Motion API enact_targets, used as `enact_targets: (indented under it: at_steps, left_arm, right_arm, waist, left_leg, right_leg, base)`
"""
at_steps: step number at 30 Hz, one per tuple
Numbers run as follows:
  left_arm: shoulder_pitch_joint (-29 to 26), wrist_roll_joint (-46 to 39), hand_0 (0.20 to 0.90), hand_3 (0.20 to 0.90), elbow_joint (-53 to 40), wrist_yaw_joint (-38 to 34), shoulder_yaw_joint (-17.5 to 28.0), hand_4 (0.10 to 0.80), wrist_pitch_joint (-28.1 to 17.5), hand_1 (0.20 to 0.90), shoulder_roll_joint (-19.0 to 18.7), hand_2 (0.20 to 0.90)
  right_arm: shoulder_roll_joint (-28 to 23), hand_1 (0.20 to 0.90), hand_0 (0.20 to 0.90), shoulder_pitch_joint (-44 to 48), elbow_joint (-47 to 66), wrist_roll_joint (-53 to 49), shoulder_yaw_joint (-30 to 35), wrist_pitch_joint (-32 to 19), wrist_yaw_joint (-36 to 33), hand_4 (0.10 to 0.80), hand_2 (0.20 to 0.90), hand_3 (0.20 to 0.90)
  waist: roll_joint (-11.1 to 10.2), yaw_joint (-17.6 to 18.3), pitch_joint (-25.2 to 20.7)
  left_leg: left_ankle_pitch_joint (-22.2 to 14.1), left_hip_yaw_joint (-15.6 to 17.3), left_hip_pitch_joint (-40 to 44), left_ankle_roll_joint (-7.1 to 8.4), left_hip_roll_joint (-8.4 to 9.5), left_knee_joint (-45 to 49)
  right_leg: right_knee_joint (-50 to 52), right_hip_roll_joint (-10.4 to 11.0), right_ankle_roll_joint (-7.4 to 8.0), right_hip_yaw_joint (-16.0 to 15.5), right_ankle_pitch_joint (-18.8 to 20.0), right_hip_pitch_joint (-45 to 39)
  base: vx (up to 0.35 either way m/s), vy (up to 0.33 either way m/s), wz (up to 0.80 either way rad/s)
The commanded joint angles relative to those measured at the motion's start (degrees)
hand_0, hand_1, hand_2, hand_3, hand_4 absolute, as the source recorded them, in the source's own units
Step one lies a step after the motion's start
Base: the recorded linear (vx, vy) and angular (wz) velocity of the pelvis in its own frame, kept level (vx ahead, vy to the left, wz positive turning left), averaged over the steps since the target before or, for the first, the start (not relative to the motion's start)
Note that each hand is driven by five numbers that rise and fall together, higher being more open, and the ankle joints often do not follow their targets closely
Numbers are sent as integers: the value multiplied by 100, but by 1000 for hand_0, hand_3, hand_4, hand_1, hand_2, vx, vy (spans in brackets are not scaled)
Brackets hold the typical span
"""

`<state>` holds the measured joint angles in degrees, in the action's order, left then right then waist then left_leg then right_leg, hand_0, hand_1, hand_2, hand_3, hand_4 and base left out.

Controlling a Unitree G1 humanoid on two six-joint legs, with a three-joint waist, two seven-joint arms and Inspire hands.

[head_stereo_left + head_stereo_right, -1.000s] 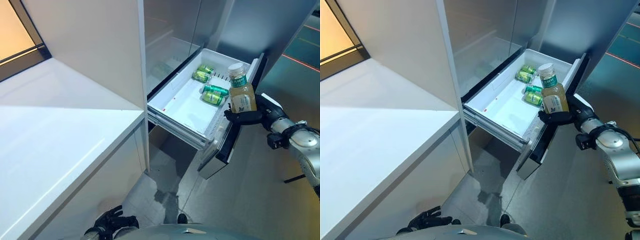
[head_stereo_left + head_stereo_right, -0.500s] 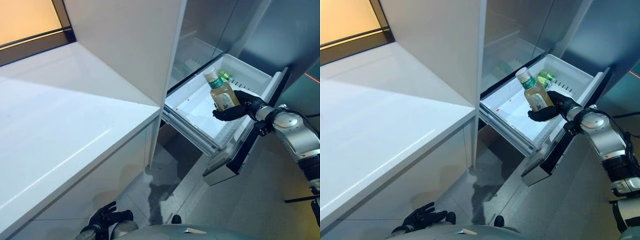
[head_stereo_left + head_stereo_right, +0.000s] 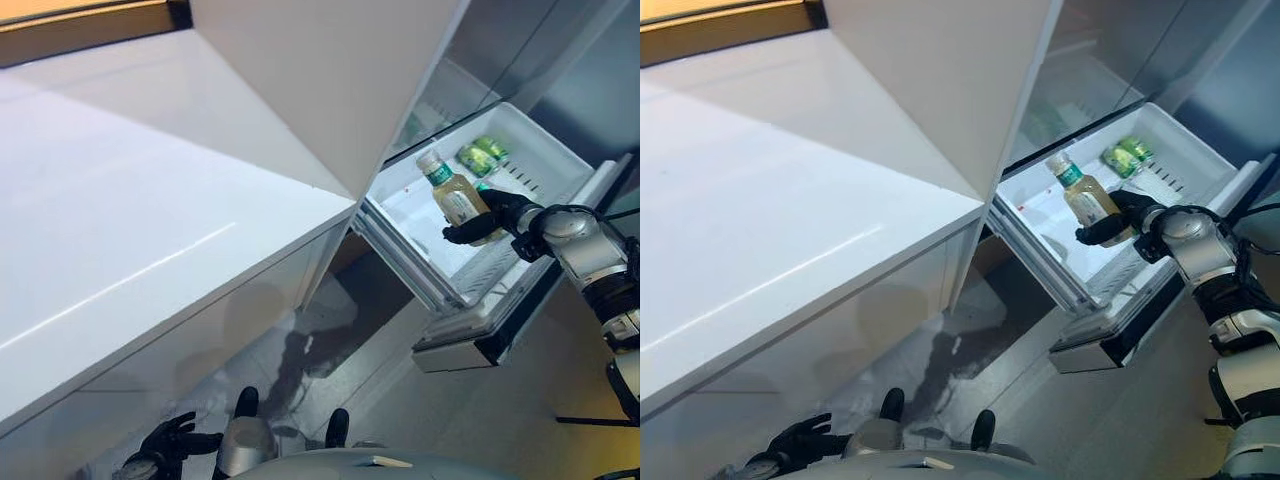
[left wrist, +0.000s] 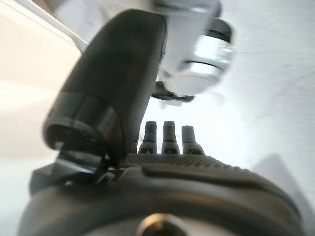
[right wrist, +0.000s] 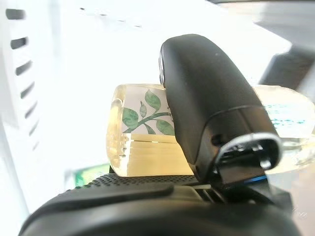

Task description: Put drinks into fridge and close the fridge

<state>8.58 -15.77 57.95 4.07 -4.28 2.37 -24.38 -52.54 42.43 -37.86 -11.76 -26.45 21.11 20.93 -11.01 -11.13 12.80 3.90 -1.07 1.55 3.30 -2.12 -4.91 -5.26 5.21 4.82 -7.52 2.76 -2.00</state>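
Observation:
My right hand [image 3: 487, 218] is shut on a bottle [image 3: 455, 196] of pale yellow drink with a white cap and a green band. It holds the bottle tilted, inside the open white fridge drawer [image 3: 425, 212], low over its floor. The bottle [image 5: 142, 142] with its leaf label shows in the right wrist view, the thumb [image 5: 211, 108] curled across it. Green cans [image 3: 482, 154] lie at the drawer's far end. My left hand [image 3: 165, 448] hangs low by the floor, fingers relaxed and empty; it also shows in the left wrist view [image 4: 162, 196].
A white counter [image 3: 130, 230] fills the left side. A white cabinet panel [image 3: 330, 70] stands between it and the fridge. The drawer's dark front [image 3: 520, 330] juts out over the grey floor [image 3: 480, 420].
My right hand has carried the bottle lower and further into the drawer, tilting it more. The camera has shifted, so the whole scene has slid.

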Motion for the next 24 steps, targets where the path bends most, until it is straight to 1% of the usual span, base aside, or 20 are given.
enact_targets:
  at_steps: [1, 8, 10, 11, 14, 20, 24]
  left_arm:
    - [-8, -40, 900, 900, -15, -19, -140, 800, -94, 900, -274, 900]
    - [-92, -265, 900, 900, -93, -12, -176, 800, -205, 900, -315, 900]
    - [-170, -339, 900, 900, -153, -94, -249, 800, -99, 900, -301, 900]
    - [-257, -343, 900, 900, -228, -221, -295, 800, 43, 900, -259, 900]
    - [-309, -412, 900, 900, -260, -278, -337, 800, 131, 900, -263, 900]
    - [-359, -545, 900, 900, -324, -297, -374, 800, 267, 900, -311, 900]
    - [-405, -537, 900, 900, -364, -240, -340, 800, 362, 900, -369, 900]
  right_arm:
    - [-449, 300, 300, 1764, -243, 20, -148, -109, -457, 100, 300, 200]
    - [-414, 300, 300, 2092, -933, 223, -382, -176, -321, 100, 300, 200]
    - [-323, 300, 300, 2151, -1092, 282, -405, -198, -303, 100, 300, 200]
    - [-228, 300, 300, 2194, -1300, 400, -423, -216, -229, 100, 300, 200]
    - [-165, 300, 300, 2275, -1555, 480, -455, -217, -141, 100, 300, 200]
    - [14, 300, 300, 2447, -2217, 852, -499, -225, 92, 100, 300, 200]
    - [113, 300, 300, 2520, -2541, 1086, -537, -68, 357, 100, 300, 200]
  waist:
    - [101, -102, 73]
    - [206, -200, 373]
    - [192, -217, 404]
    - [175, -248, 427]
    - [180, -284, 438]
    - [269, -384, 495]
    - [326, -446, 505]
  left_leg:
    - [-252, -309, -305, -486, 449, 124]
    - [-156, -402, -609, -478, 483, 127]
    - [-154, -414, -649, -472, 481, 134]
    - [-150, -425, -668, -462, 475, 136]
    - [-138, -434, -688, -452, 475, 133]
    - [-96, -460, -766, -440, 501, 152]
    - [-69, -487, -810, -436, 521, 161]
  right_leg:
    - [158, -581, -166, -2, 191, 177]
    - [183, -568, -177, -42, 231, 449]
    - [188, -570, -184, -44, 224, 476]
    - [179, -570, -187, -72, 227, 479]
    - [177, -558, -191, -122, 230, 493]
    - [206, -516, -201, -223, 220, 540]
    - [224, -498, -209, -269, 212, 567]
  base:
    - [-98, -23, 11]
    - [-60, 3, 4]
    - [1, -22, 0]
    - [16, -42, 1]
    - [7, -15, 0]
    - [0, 1, 1]
    - [6, -2, 8]
